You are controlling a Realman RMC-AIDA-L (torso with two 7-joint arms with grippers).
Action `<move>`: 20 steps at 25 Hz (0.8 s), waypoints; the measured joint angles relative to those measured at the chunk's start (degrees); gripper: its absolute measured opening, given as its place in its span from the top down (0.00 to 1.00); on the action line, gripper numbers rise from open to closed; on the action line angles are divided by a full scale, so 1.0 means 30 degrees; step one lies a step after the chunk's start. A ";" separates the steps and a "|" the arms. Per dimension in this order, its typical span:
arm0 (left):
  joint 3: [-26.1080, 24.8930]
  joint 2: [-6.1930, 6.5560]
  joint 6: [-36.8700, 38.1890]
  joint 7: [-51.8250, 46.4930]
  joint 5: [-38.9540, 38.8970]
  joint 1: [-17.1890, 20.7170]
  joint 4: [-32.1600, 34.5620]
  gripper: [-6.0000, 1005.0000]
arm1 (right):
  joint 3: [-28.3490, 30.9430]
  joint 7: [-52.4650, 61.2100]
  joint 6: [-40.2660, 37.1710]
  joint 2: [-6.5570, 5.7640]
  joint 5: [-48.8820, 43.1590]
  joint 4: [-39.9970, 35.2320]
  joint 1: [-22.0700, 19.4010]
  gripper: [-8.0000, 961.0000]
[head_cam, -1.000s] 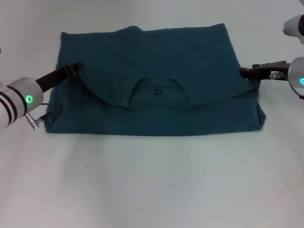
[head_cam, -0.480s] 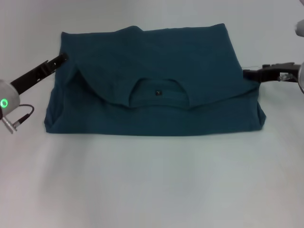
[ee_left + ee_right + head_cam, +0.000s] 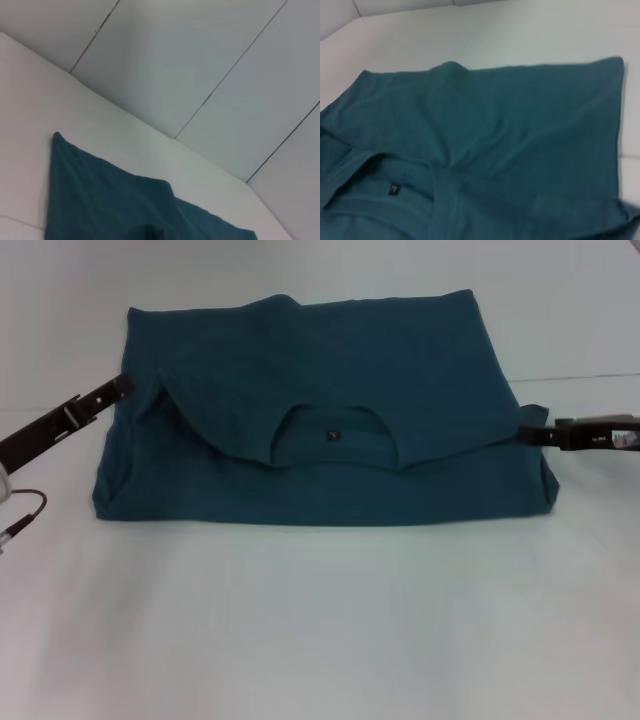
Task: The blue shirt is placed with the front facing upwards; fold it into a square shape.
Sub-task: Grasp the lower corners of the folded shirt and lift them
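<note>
Head view cuts off both arms at the frame edges, so only the dark finger ends show. The blue shirt [image 3: 320, 410] lies folded into a wide rectangle in the middle of the white table [image 3: 320, 620], collar and small neck label facing up near the front fold; no chest lettering visible. The left gripper [image 3: 118, 388] reaches in slanted from the left, its tip right at the shirt's left edge, and it's open, not pinching cloth. The right gripper [image 3: 528, 435] comes in level from the right, tip at the shirt's right edge, and I can't tell if that one's pinching cloth or let go. Neither wrist view shows its own fingers, just teal fabric and table.
</note>
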 joint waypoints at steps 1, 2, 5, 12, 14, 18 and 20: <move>0.0008 -0.0006 -0.0010 0.0071 0.0028 0.0101 0.0021 0.18 | -0.0007 0.0312 -0.0306 -0.0072 -0.0031 -0.0021 -0.0110 0.27; 0.0016 -0.0006 -0.0011 0.0128 0.0074 0.0170 0.0029 0.18 | -0.0013 0.0652 -0.0586 -0.0158 -0.0068 -0.0024 -0.0220 0.27; 0.0246 -0.0005 0.0108 0.0385 0.0381 0.0319 0.0109 0.17 | -0.0016 0.1674 -0.1409 -0.0403 -0.0100 -0.0028 -0.0509 0.27; 0.2471 -0.0036 -0.0086 0.0803 0.1269 0.0550 0.0639 0.17 | -0.0028 0.4062 -0.3411 -0.0971 -0.0228 -0.0017 -0.0943 0.27; 0.2708 -0.0067 -0.0250 0.1027 0.1543 0.0558 0.0702 0.17 | -0.0119 0.4776 -0.3637 -0.1120 -0.0339 0.0088 -0.0973 0.27; 0.3008 -0.0179 -0.0877 0.1564 0.1794 0.0601 0.0750 0.17 | -0.0839 0.5919 -0.3755 -0.1154 -0.0512 0.0162 -0.0955 0.27; 0.3023 -0.0207 -0.1180 0.1890 0.1812 0.0616 0.0749 0.17 | -0.1235 0.6249 -0.3621 -0.1026 -0.0723 0.0166 -0.0807 0.27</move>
